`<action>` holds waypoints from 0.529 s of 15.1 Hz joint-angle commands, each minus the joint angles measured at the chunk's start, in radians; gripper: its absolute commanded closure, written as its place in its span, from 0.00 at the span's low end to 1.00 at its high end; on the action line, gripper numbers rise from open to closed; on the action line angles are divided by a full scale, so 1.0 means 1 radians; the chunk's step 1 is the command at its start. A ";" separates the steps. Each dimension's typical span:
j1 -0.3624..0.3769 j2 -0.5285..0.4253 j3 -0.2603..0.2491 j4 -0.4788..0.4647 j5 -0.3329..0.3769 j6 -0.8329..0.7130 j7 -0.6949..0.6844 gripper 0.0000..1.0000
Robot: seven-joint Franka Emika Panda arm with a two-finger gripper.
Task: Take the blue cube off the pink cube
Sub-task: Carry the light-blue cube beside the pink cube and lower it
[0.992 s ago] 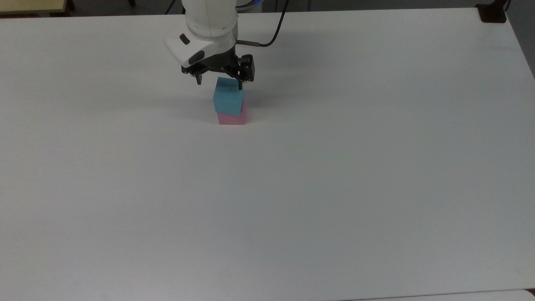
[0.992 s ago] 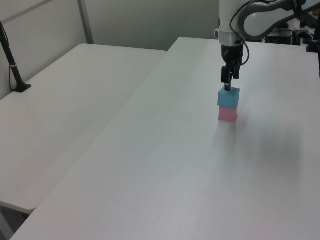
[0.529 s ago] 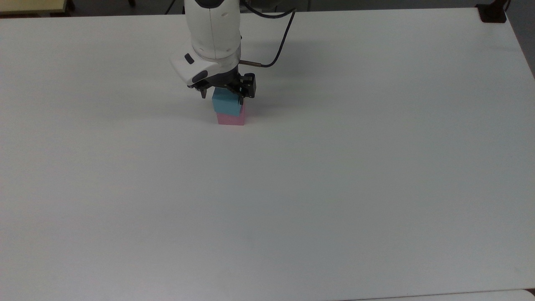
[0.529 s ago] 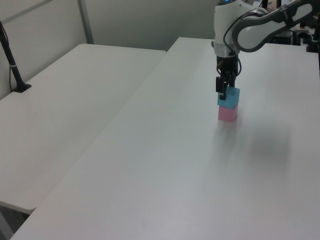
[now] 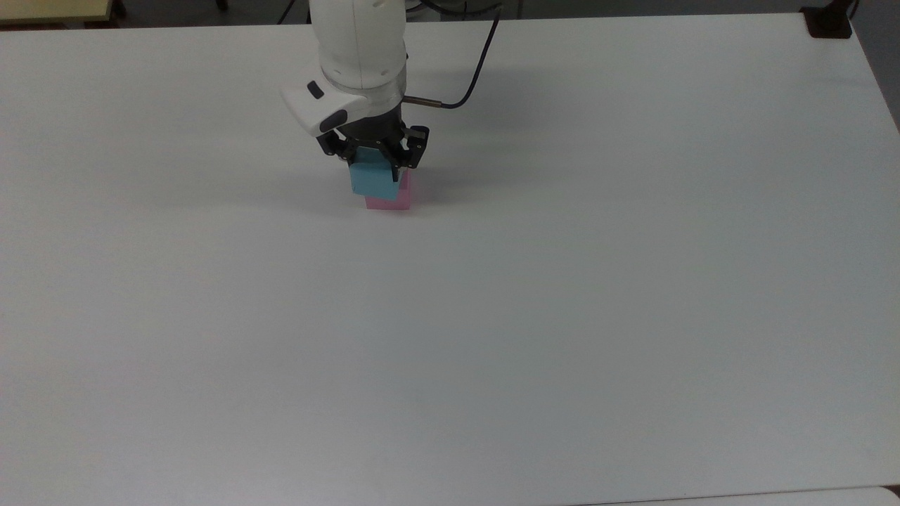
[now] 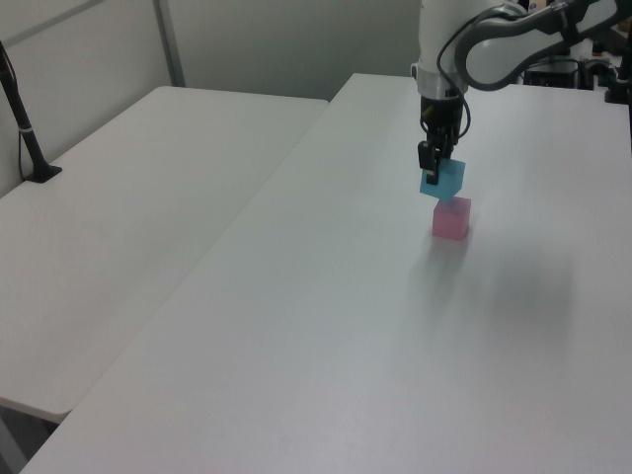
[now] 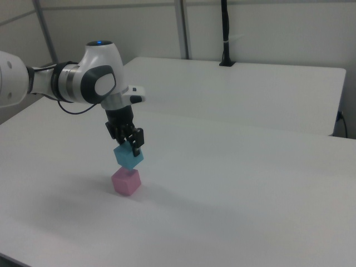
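We see gripper [image 7: 130, 146] clamped on blue cube [image 7: 128, 158], tilted, clear above pink cube [image 7: 125, 182]; likely light, stiff, best held by opposite flat faces.

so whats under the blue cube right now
A gap of air, then the pink cube on the white table. The gripper holds the blue cube lifted and tilted above it. The blue cube's underside is hidden.
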 commanded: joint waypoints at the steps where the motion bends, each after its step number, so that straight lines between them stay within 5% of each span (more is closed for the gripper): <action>1: -0.050 0.013 -0.003 0.053 -0.012 -0.008 -0.161 0.50; 4: -0.134 0.120 -0.003 0.178 -0.015 -0.008 -0.287 0.50; 8: -0.182 0.201 -0.003 0.206 -0.021 0.004 -0.353 0.50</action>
